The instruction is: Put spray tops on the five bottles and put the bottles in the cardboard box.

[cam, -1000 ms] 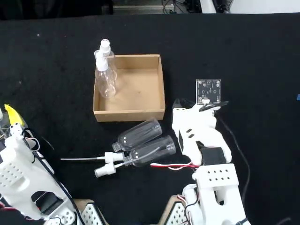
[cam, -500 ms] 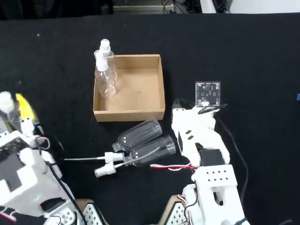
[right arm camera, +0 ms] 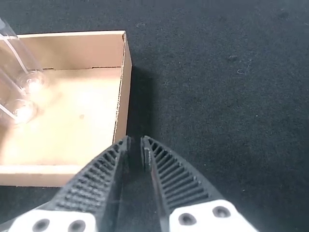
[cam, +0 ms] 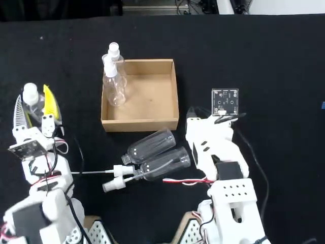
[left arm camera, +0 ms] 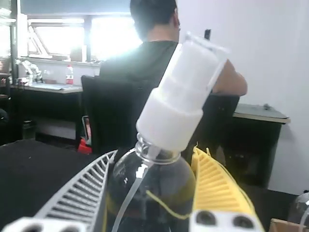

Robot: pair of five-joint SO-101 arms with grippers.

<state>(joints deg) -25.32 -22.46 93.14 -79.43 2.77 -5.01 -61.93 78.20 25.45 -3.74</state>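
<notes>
The left arm is on the move. A second ago it sat low at the table's near left corner; now the left gripper (cam: 33, 103) has swung up and inward, and it hangs level with the cardboard box (cam: 139, 123), though well off to its left. It carries a bottle (left arm camera: 152, 191) upright, the white and yellow fingers pressed to either side of the clear body. The spray top (left arm camera: 181, 92) sits on its neck, tilted a little, so I judge this one capped and headed for the box.

The right gripper (right arm camera: 135, 142) has barely stirred. It hovers just to the right of the box, its jaws drawn almost together with nothing between them.

Two capped bottles (cam: 114, 84) already lean in the box's far left corner. Two more bottles (cam: 158, 152) lie side by side on the black table (cam: 264, 56), just in front of the box. Nothing there has budged. The nearer one seems to have its top on, with a tube showing inside it. A white top with a long tube (cam: 96, 172) lies beside the other one's neck, apparently loose.

So it's two boxed, one in the air and two to go. The carried bottle has to cross to the right and clear the box wall without knocking the pair leaning there.
</notes>
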